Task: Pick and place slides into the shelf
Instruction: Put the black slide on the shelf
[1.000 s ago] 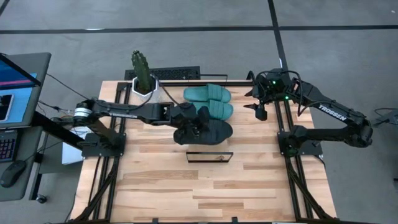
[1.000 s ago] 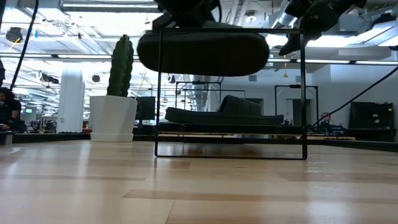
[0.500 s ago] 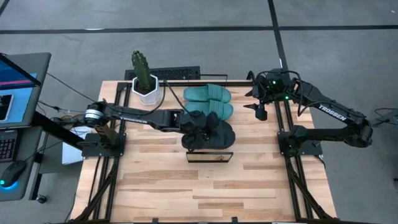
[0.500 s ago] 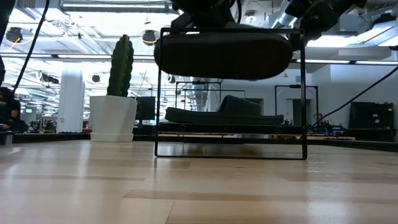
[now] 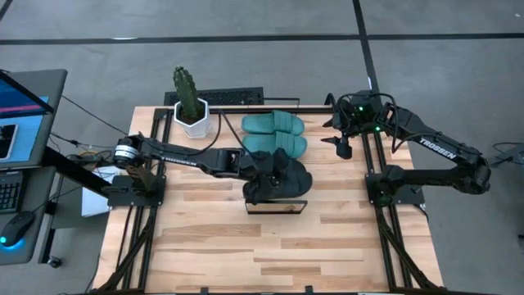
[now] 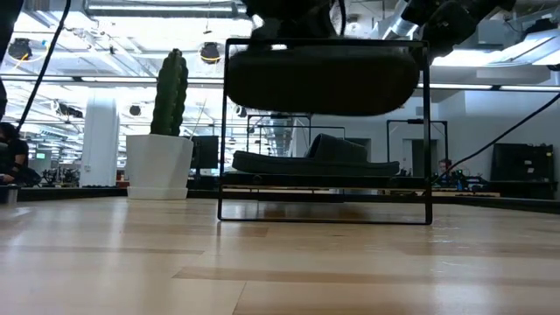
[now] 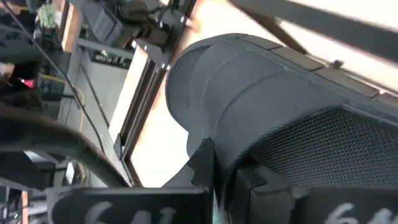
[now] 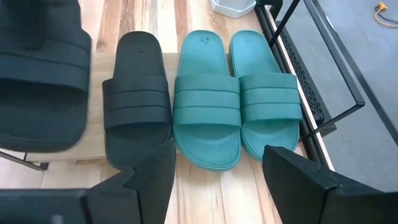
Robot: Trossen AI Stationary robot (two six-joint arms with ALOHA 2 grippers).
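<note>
The shelf (image 5: 282, 176) spans the wood table (image 5: 270, 246), with bare plank at its near end. The left gripper (image 5: 264, 174) clamps a black slide (image 5: 286, 179) above that end. Two teal slides (image 8: 236, 96) fill the far end. The right gripper (image 5: 342, 147) waits with jaws wide at the table's right edge.

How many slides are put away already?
Three: two teal slides and one black slide lie on the shelf. The left gripper holds the last black slide above it; setting it down is left. The right gripper waits open at the table's edge.
</note>
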